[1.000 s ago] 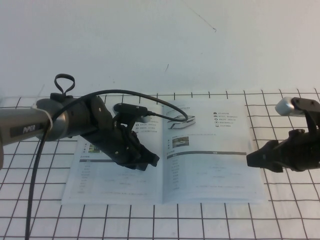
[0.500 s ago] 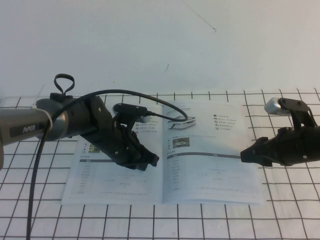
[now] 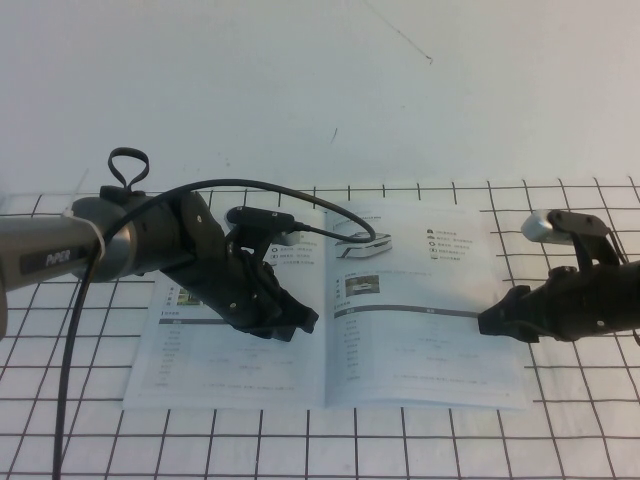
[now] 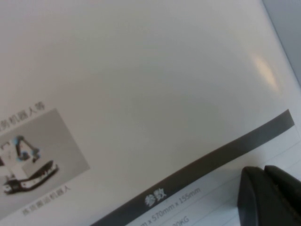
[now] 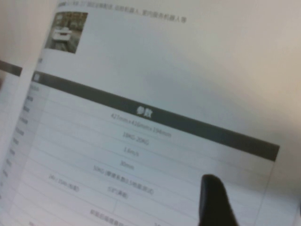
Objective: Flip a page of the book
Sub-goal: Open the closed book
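Note:
The book (image 3: 240, 360) lies open and flat on the gridded table. The page (image 3: 430, 350) is its right-hand leaf, with a flat white-and-black machine pictured near the top and a dark header bar. My left gripper (image 3: 300, 322) is shut and empty, its tip resting on the left-hand leaf beside the spine; in the left wrist view its fingertips (image 4: 256, 197) touch the paper below a dark bar. My right gripper (image 3: 490, 323) is low over the page's outer edge. The right wrist view shows one finger (image 5: 214, 202) over the page's table of text, with nothing held.
The white table with a black grid (image 3: 80, 440) extends around the book. A black cable (image 3: 70, 380) loops from the left arm over the book's top. A white wall (image 3: 320, 90) stands behind.
My right gripper has moved left and lower, from beside the book to over the right leaf's outer edge. The left gripper has not moved, but the book's right leaf has shifted slightly.

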### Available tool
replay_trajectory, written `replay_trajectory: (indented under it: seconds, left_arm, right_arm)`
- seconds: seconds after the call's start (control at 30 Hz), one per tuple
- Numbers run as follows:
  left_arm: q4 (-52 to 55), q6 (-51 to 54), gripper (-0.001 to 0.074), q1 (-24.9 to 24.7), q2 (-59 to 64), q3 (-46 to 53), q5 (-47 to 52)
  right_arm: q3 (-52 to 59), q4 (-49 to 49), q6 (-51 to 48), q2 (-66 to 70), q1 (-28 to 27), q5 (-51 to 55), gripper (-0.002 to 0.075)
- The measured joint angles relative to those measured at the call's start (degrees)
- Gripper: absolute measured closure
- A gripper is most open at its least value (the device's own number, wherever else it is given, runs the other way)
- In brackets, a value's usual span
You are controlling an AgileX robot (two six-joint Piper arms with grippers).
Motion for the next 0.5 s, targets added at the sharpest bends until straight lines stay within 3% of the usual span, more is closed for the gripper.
replay_trajectory:
  seconds: [0.5]
  left_arm:
    - [-0.20, 0.00, 0.0738, 0.00, 0.00, 0.00, 0.00]
  right_arm:
    - [-0.09, 1.16, -0.60, 1.46, 0.00, 0.61, 0.0350]
